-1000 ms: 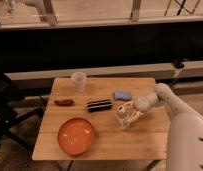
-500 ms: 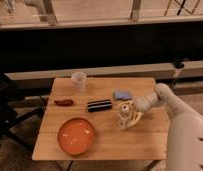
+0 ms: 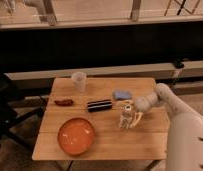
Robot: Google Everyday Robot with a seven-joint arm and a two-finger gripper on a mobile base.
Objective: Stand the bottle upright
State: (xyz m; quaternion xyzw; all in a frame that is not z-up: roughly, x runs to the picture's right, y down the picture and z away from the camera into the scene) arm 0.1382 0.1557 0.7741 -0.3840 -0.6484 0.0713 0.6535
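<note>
— Where is the claw [image 3: 131, 116] hanging right now?

— Right of centre in the frame, at the end of the white arm [image 3: 167, 102] that is reaching in from the lower right. It is sitting right against the bottle [image 3: 126, 118], which is standing more or less upright on the wooden surface [image 3: 107, 142], just below the blue thing [image 3: 122, 94].

— Is it gripping the bottle?

— I am looking, and the claw is open, not gripping it, though the two are blurring together from here.

— So what is worrying you?

— The bottle is looking light and narrow. If the claw is pulling away at a slant, or one side is sticking to the label, I am guessing it is going to tip straight back over. It could roll left toward the dark flat object [image 3: 99, 105], or down toward the orange plate [image 3: 76, 135].

— And the cup [image 3: 79, 80]?

— That is standing well apart, at the upper left of the surface, with the small red item [image 3: 63, 102] below it. I am not expecting trouble there.
</note>
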